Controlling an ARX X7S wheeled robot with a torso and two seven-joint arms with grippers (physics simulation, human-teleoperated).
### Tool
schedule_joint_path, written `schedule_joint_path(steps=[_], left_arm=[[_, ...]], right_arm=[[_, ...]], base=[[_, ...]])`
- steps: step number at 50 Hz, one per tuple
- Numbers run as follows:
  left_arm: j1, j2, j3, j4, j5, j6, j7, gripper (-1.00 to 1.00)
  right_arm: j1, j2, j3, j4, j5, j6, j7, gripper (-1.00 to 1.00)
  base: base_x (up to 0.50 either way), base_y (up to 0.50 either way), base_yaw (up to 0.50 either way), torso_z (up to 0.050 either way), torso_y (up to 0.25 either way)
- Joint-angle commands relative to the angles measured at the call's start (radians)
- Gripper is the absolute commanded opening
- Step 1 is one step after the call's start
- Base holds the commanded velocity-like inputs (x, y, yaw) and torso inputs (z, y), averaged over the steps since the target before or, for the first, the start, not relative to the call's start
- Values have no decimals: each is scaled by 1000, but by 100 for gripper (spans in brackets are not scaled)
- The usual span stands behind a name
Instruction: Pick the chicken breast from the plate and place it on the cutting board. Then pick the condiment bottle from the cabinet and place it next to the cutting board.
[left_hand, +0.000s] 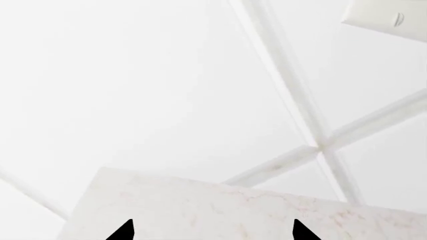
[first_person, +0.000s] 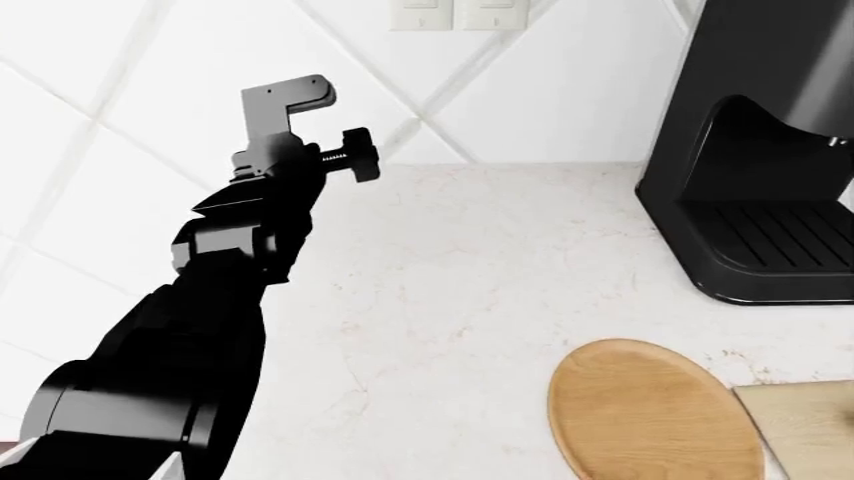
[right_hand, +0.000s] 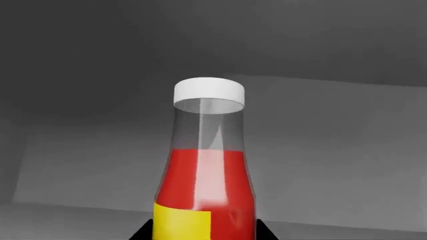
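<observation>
Left wrist view, left gripper: two black fingertips are showing well apart with nothing between them, so the fingers are standing released; they are hanging over the pale veined marble counter, facing the white tiled wall with a cream switch plate on it.

Head view, left arm: the black arm is reaching up at the left, over the counter and near the wall, well apart from everything the task needs.

Head view, plate: the flat round tan-brown wooden plate is lying bare on the near right of the counter; no chicken breast is showing on it.

Head view, cutting board: only a corner of the pale light-wood board is showing, just right of the plate; what lies on it cannot be told.

Head view, obstacle: a tall black coffee machine is standing far right, crowding the space behind the board.

Right wrist view, condiment bottle: the clear bottle of red sauce with a yellow label and white cap is standing upright in a dim grey cabinet interior, centred close in front of the camera.

Right wrist view, right gripper: dark tips are peeking out at either side of the bottle's body; whether they are clenching it I cannot tell.

Handling: the bottle is looking stiff, smooth and likely slippery, fairly light, bottom-heavy; the wide labelled body seems the best hold, not the narrow neck.
</observation>
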Motion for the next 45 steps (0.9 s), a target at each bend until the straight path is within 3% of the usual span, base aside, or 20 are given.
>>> schedule_joint_path(steps=[1, 18, 45], left_arm=[[0, 0, 9, 0, -3, -2, 2, 100], [0, 0, 14, 0, -5, -2, -2, 100], [-2, 0, 16, 0, -6, -3, -1, 100]], right_arm=[[-165, -85, -146, 342, 363, -39, -78, -100], [-11, 47, -84, -55, 281, -114, 77, -100], [173, 57, -30, -256, 365, 1, 123, -100]], base=[[13, 5, 12, 0, 0], [8, 3, 7, 0, 0], [0, 0, 0, 0, 0]])
